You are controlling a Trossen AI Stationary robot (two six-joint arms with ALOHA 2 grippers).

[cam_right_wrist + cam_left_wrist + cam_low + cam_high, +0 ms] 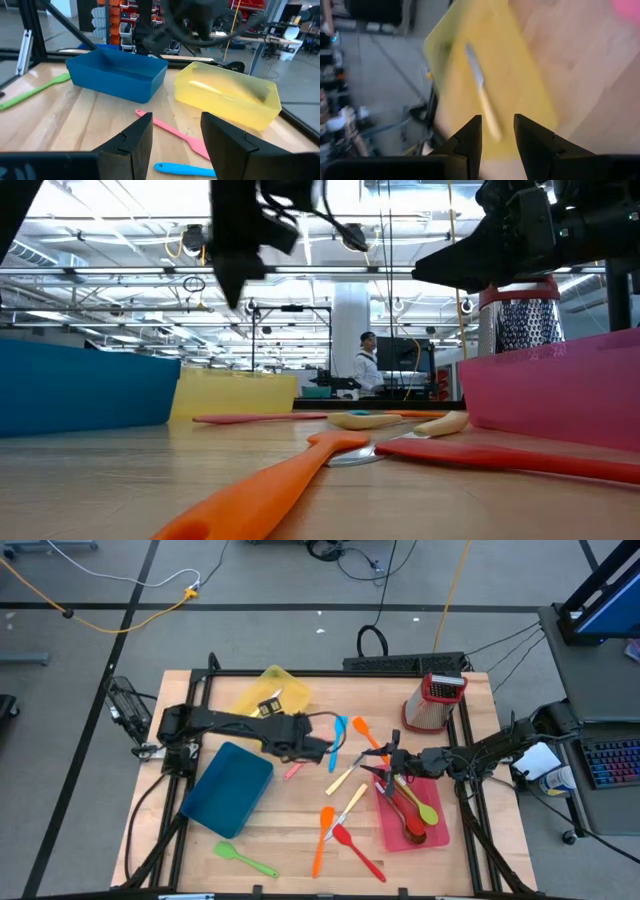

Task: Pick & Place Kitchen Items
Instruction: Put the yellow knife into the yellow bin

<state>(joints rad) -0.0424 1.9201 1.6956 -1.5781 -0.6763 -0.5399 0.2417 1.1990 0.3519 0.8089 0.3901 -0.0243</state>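
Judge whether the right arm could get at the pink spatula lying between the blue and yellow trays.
Probably yes: the right pincer is open and empty, and the pink spatula lies flat on bare wood just ahead of it, though the blue spatula lies between.

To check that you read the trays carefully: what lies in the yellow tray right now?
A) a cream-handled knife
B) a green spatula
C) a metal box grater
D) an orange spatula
A: the left wrist view shows a cream-handled knife lying in the yellow tray, while the green spatula lies on the table and the grater stands on it apart from that tray.
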